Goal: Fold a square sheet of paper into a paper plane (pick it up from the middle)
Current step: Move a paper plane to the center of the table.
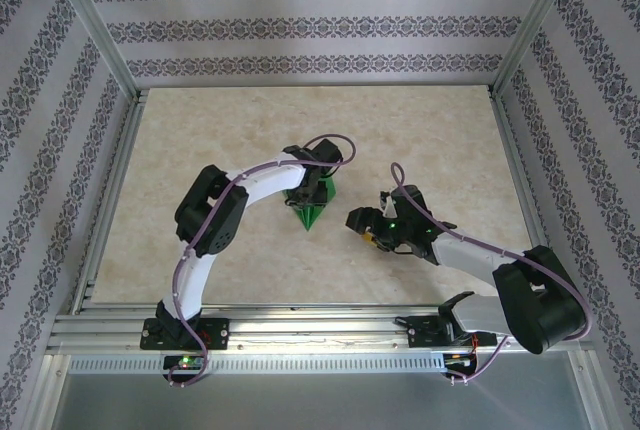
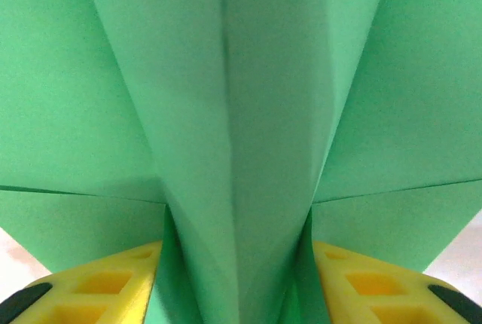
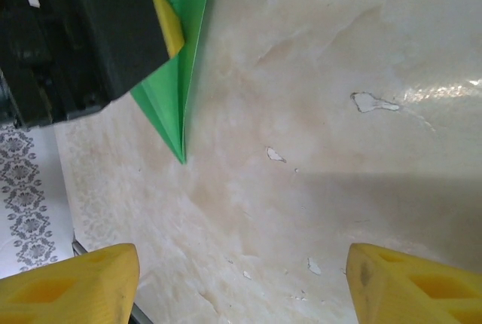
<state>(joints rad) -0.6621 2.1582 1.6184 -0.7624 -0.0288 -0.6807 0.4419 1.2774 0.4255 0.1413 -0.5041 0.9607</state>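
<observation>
My left pincer (image 2: 237, 294) straddles the paper plane (image 1: 310, 212) at the middle of the bench (image 1: 200, 150), long axis far-to-near, nose at the near end, whether gripping I cannot tell; my right pincer (image 3: 241, 282) gapes empty to its right.

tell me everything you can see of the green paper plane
The paper plane is thin, bright green paper folded into a narrow dart, with a centre crease and flaps spreading to either side. Its sharp nose points toward the near edge of the pale table. Its folded keel sits between the yellow fingers of the left tool, which stand apart. Whether they press it is unclear.
</observation>
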